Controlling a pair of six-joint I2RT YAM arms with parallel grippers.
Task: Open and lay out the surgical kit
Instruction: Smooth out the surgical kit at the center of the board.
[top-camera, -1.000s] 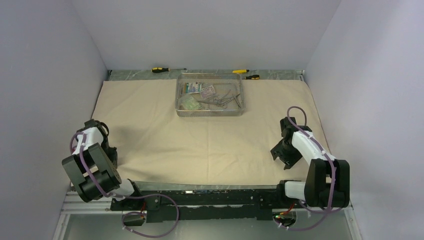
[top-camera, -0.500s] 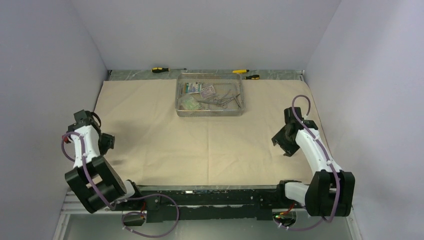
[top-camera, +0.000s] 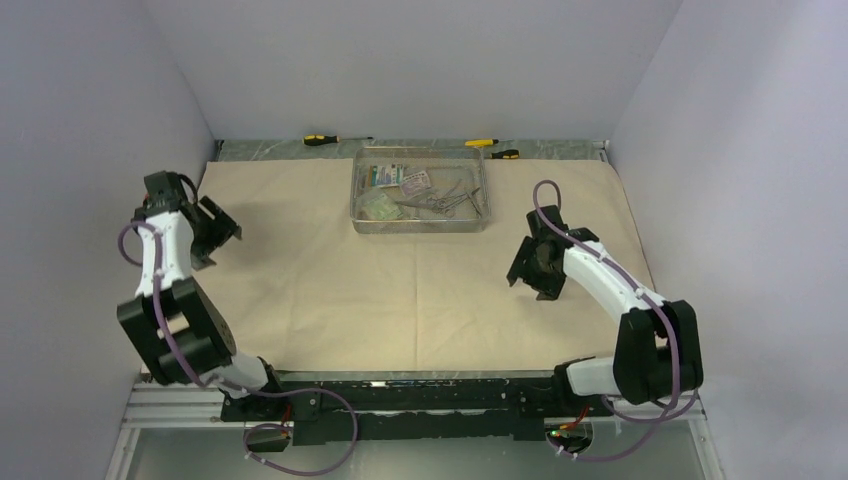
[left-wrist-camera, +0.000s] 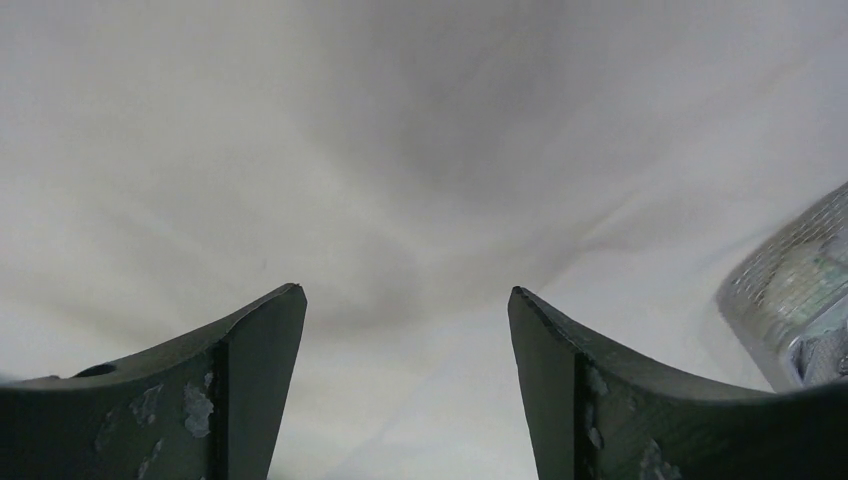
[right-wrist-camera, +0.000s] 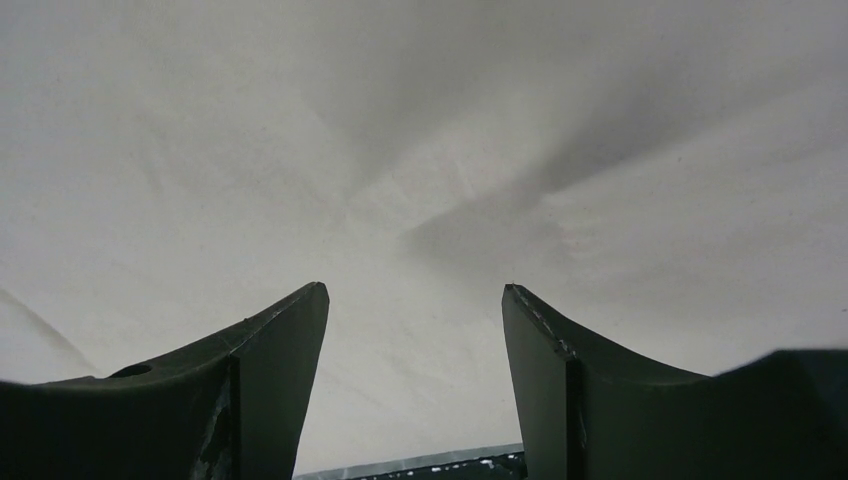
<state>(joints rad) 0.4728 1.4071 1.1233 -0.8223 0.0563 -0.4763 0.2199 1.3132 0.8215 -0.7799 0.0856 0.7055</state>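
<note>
Beige wrap cloth (top-camera: 400, 285) is lying spread flat over the counter (top-camera: 260, 149), w/ the wire-mesh tray (top-camera: 420, 229) sitting on it at far centre. Clamps & tweezers (top-camera: 445, 200) are lying in the tray's right part, packets (top-camera: 395, 182) in its left. Left claw (top-camera: 220, 238) is hovering over the cloth's far-left area, fingers apart, gripping nothing. Right claw (top-camera: 531, 284) is hovering over the cloth's right side, apart & empty. Screwdrivers (top-camera: 325, 138) are lying past the cloth's far edge

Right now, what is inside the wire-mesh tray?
The wire-mesh tray holds printed packets on its left and steel clamps on its right. Anything beneath them is covered, so I cannot tell.
</note>
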